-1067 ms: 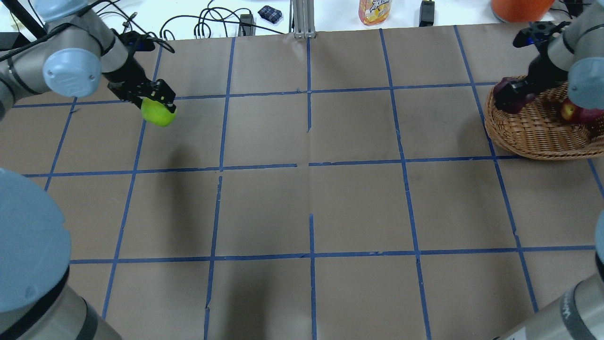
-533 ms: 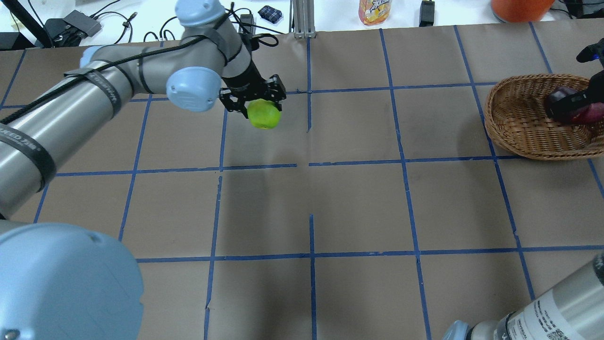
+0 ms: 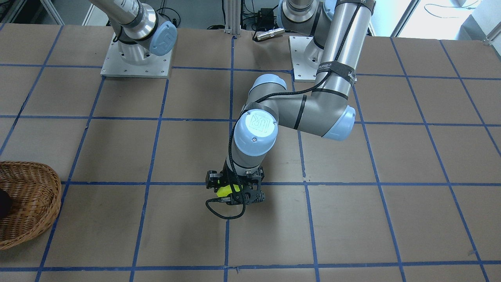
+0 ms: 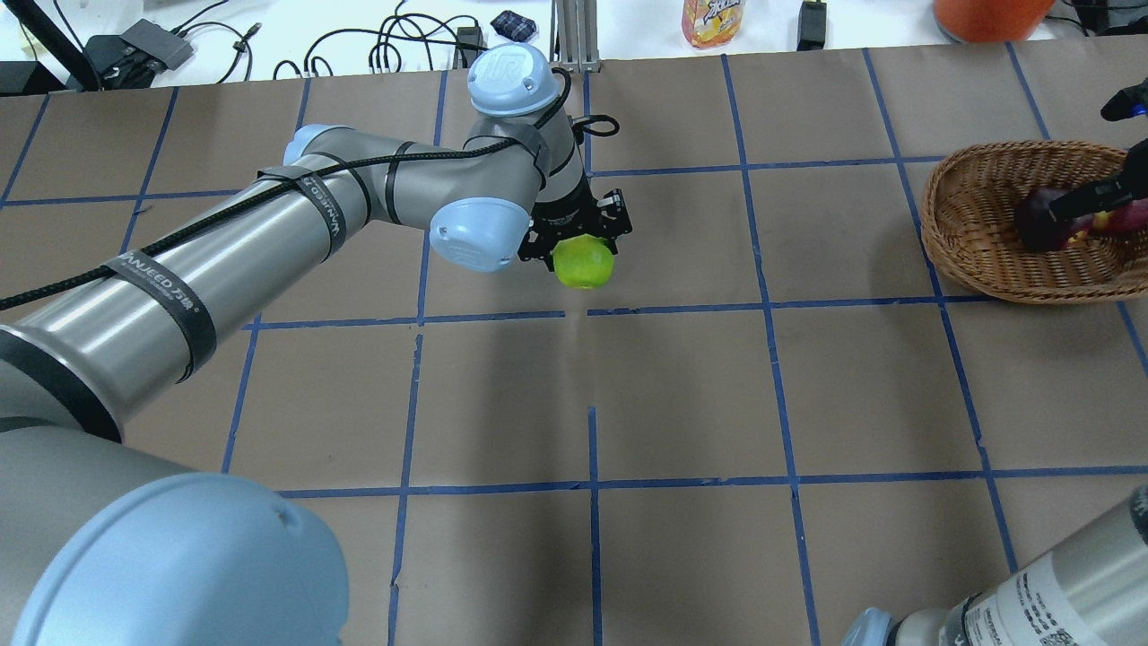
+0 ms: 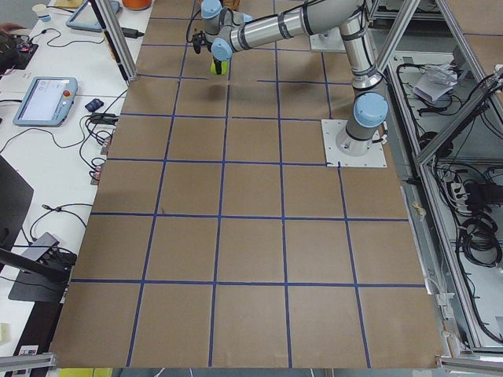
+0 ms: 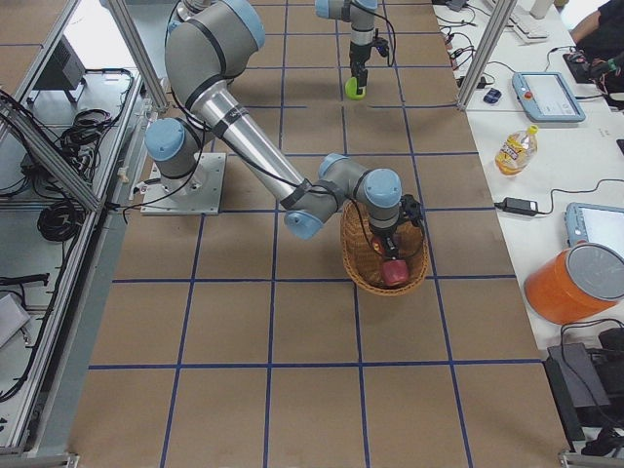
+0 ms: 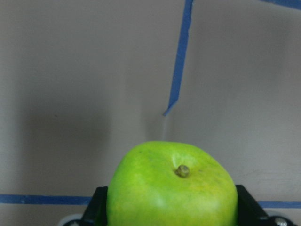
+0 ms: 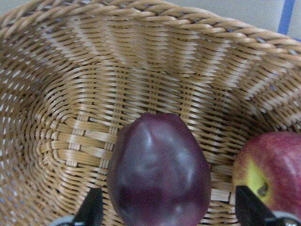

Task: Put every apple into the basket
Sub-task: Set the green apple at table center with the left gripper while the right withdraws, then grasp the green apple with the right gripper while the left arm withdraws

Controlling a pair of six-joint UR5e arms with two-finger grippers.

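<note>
My left gripper (image 4: pixel 578 235) is shut on the yellow-green apple (image 4: pixel 583 261) and holds it above the middle of the table; the apple fills the bottom of the left wrist view (image 7: pixel 171 188) and shows from the front (image 3: pixel 224 191). The wicker basket (image 4: pixel 973 242) sits at the far right. My right gripper (image 4: pixel 1090 199) is inside it, open, its fingers either side of the dark maroon apple (image 8: pixel 157 174), with a gap on one side. The maroon apple (image 4: pixel 1039 220) rests on the basket floor. The red apple (image 8: pixel 270 172) lies beside it.
Brown paper with a blue tape grid covers the table. A yellow bottle (image 4: pixel 713 20), cables and an orange tub (image 4: pixel 987 16) stand beyond the far edge. The left arm (image 4: pixel 296 233) stretches across the left half of the table.
My left gripper has carried the green apple from the far left to the table's middle. My right gripper moved the maroon apple from the basket's rim down inside it.
</note>
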